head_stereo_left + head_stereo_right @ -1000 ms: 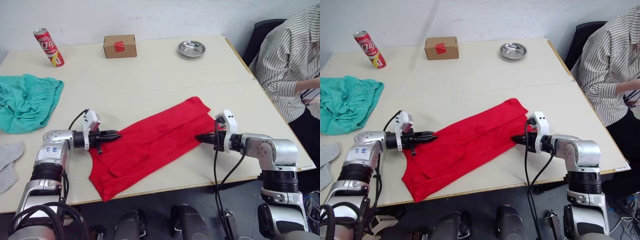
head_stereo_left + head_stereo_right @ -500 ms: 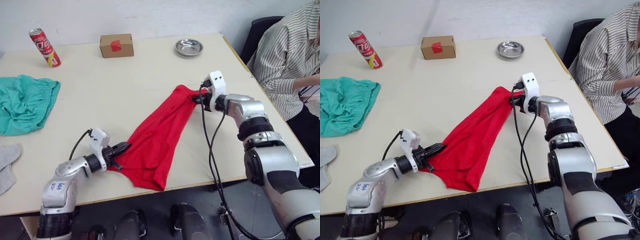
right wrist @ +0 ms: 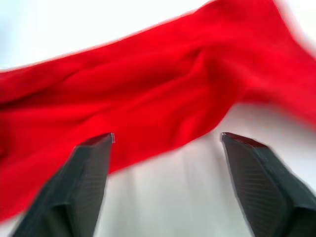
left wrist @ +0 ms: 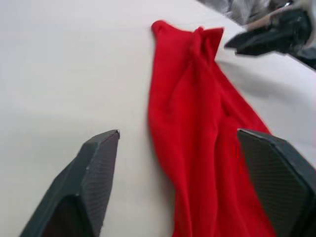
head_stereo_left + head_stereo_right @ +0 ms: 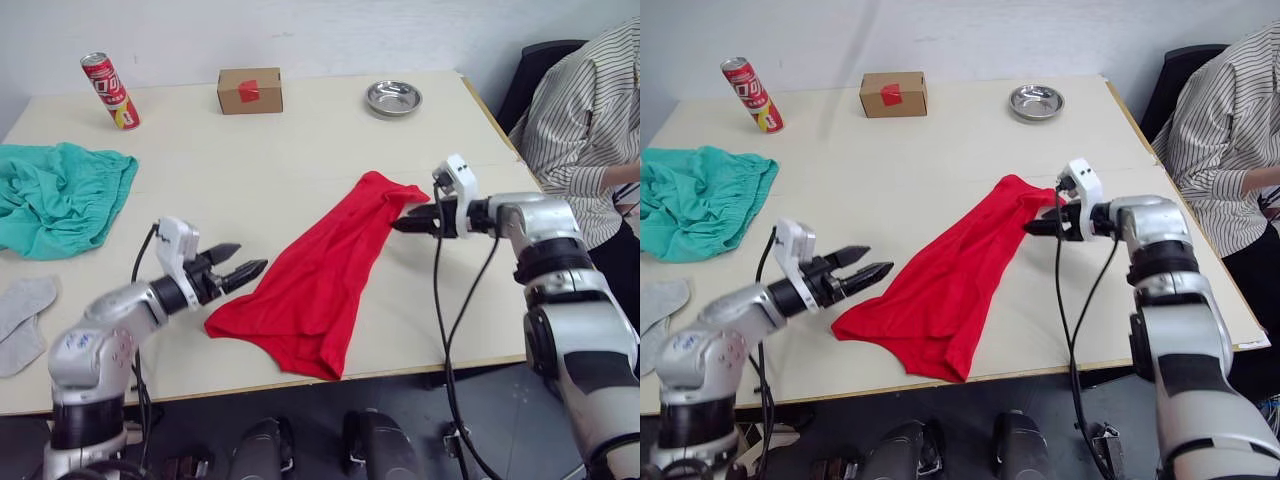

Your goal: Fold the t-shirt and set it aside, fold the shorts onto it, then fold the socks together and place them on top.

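A red cylindrical drink can [image 5: 110,91], a small brown cardboard box with a red mark [image 5: 250,90] and a round shallow metal bowl [image 5: 393,98] are seen along the far edge of the beige table [image 5: 300,150], while a person in a striped shirt [image 5: 580,110] is seated beside it.

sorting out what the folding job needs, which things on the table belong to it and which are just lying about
Part of the job:
- t-shirt, between the open left claw and open right claw
- shorts
- socks

Just lying about:
- red can
- cardboard box
- metal bowl
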Motion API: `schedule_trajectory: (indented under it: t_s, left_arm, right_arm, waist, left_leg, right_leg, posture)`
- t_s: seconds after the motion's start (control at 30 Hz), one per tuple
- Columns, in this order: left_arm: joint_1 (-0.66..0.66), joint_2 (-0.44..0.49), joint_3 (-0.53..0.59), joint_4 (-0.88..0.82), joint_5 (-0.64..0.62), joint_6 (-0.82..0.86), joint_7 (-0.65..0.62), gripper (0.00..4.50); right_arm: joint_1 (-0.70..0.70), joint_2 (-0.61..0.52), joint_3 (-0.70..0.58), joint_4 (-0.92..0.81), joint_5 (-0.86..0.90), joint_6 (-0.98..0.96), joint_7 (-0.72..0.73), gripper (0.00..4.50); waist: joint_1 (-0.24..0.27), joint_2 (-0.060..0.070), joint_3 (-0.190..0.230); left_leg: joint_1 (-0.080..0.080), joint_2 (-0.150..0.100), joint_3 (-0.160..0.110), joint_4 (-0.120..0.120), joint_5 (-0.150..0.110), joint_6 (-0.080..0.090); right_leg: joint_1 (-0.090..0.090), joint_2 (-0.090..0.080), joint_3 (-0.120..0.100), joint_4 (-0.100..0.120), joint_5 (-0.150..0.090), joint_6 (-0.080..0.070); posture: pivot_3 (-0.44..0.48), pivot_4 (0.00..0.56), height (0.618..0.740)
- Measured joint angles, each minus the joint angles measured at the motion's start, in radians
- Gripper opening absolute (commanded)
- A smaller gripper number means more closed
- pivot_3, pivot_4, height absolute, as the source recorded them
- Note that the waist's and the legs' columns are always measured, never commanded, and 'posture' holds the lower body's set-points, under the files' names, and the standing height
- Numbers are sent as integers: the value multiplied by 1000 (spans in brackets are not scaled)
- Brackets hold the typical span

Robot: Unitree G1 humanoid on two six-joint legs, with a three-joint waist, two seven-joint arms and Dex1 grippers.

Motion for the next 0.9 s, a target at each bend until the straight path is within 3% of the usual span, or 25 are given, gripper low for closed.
schedule_trajectory:
  t_s: [0.1,0.23,0.43,0.57,0.67,0.77,0.9]
  left_arm:
    - [-204,23,-123,223,63,-26,-75,4500]
    - [-472,-76,-281,633,224,-211,-116,4500]
    - [-669,-196,-394,1059,400,-440,-134,4500]
    - [-745,-244,-405,1200,465,-531,-125,4500]
    - [-773,-262,-400,1254,486,-557,-131,3918]
    - [-777,-276,-390,1269,493,-557,-144,3039]
    - [-777,-285,-364,1280,497,-544,-146,1688]
  right_arm:
    - [230,-42,-21,-399,104,260,-10,4475]
    - [454,20,-63,-835,239,516,-118,4475]
    - [571,133,-127,-1073,313,655,-296,4475]
    - [594,180,-128,-1112,326,656,-374,4475]
    - [597,192,-125,-1116,341,651,-409,4500]
    - [602,192,-100,-1114,348,628,-430,3962]
    - [602,205,-76,-1089,348,593,-460,2538]
  waist:
    - [17,0,0]
    - [14,0,0]
    - [9,-1,0]
    - [12,-2,0]
    - [13,-2,0]
    - [13,-3,-1]
    - [12,-3,-1]
  left_leg:
    - [-1,-1,-1,0,0,0]
    - [-1,-1,0,0,0,0]
    - [-1,0,1,0,0,0]
    - [-1,0,0,1,-1,0]
    - [-1,0,0,1,-1,0]
    - [-1,0,0,1,-1,1]
    - [-1,0,0,1,-1,1]
  right_leg:
    - [0,0,-1,0,0,0]
    - [-1,0,-1,0,1,-1]
    - [-3,1,-1,0,1,-1]
    - [-3,1,-1,0,1,-1]
    - [-2,1,-1,0,1,-1]
    - [-2,1,-1,0,1,-1]
    - [-2,1,-1,0,1,-1]
  posture:
    - [0,150,740]
    - [0,150,740]
    - [0,150,740]
    - [0,150,740]
    - [0,150,740]
    - [0,150,740]
    - [0,150,740]
